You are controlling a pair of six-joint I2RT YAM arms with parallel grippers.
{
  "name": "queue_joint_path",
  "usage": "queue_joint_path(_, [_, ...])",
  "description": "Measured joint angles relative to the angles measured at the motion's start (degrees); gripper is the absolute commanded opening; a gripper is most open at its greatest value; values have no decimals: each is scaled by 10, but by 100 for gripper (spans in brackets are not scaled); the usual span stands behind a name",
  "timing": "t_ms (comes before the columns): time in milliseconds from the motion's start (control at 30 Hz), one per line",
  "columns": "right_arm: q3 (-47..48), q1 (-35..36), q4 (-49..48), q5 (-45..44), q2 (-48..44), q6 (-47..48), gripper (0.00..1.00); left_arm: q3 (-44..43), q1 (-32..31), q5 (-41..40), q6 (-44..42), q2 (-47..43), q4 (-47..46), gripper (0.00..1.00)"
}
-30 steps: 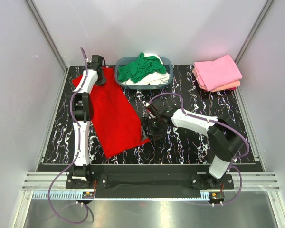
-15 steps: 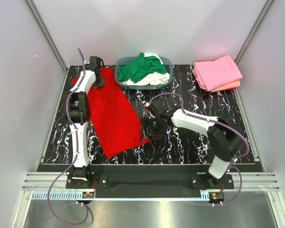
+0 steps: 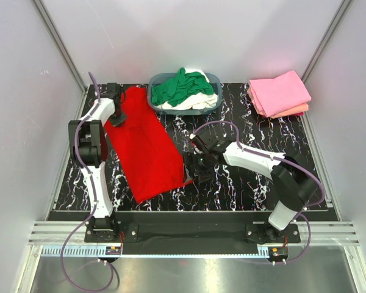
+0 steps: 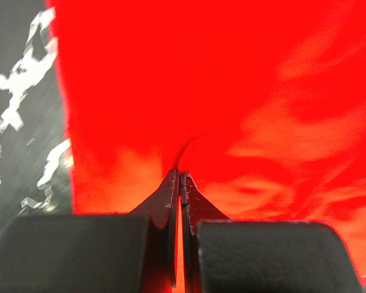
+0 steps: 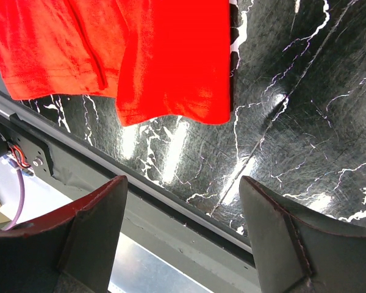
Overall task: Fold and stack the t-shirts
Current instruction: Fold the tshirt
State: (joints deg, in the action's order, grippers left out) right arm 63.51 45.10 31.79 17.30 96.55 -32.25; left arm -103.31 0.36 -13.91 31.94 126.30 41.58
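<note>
The bright red t-shirt (image 3: 145,146) lies as a long strip on the left of the table. My left gripper (image 3: 113,97) is at its far left corner, shut on the red cloth; in the left wrist view the jaws (image 4: 180,175) pinch a fold of the red shirt (image 4: 244,91). My right gripper (image 3: 196,168) is open and empty just right of the shirt's near corner; the right wrist view shows the red hem (image 5: 171,73) beyond its gripper (image 5: 183,183). Green (image 3: 178,86) and white (image 3: 198,102) shirts fill the basket. A folded pink shirt (image 3: 279,91) lies on a salmon one (image 3: 296,110) at the far right.
The blue-grey basket (image 3: 154,101) stands at the far middle of the black marbled table (image 3: 244,183). The table's near edge and metal rail (image 5: 140,189) lie just below the right gripper. White enclosure walls stand on both sides.
My left gripper has moved left and slightly nearer, pulling the red shirt's far corner with it. The right arm has barely moved.
</note>
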Motion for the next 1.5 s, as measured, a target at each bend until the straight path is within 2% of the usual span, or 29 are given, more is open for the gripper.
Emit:
queue_joint_path(67, [0, 0, 0, 0, 0, 0, 81, 36, 10, -4, 9, -13, -5, 14])
queue_joint_path(100, [0, 0, 0, 1, 0, 0, 81, 53, 17, -6, 13, -20, -6, 29])
queue_joint_path(133, [0, 0, 1, 2, 0, 0, 81, 69, 24, -8, 18, -28, -7, 50])
queue_joint_path(167, [0, 0, 2, 2, 0, 1, 81, 86, 31, -10, 24, -36, -10, 59])
queue_joint_path(233, [0, 0, 6, 2, 0, 2, 81, 111, 44, -12, 41, -51, -10, 65])
queue_joint_path(267, [1, 0, 10, 2, 0, 4, 82, 122, 50, -13, 47, -59, -12, 74])
queue_joint_path(333, [7, 0, 19, 2, 2, 10, 82, 143, 62, -15, 58, -75, -13, 79])
queue_joint_path(600, [89, 0, 56, -5, 42, 43, 82, 152, 68, -28, 71, -130, -27, 76])
queue_joint_path(767, [168, 0, 76, -13, 93, 64, 82, 101, 62, -9, 64, -117, -30, 75])
queue_joint_path(900, [236, -3, 89, -11, 155, 80, 82, 2, 56, 6, 56, -54, -24, 74])
queue_joint_path(1133, [307, -17, 110, 0, 241, 96, 81, -252, 52, 37, 41, 146, 31, 71])
queue_joint_path(1233, [310, -23, 113, 5, 254, 95, 81, -286, 52, 49, 34, 191, 42, 71])
queue_joint_path(1367, [309, -24, 110, 19, 263, 92, 81, -320, 54, 78, 30, 205, 43, 70])
queue_joint_path(1500, [275, -24, 76, 40, 263, 67, 79, -374, 66, 123, 31, 245, 37, 70])
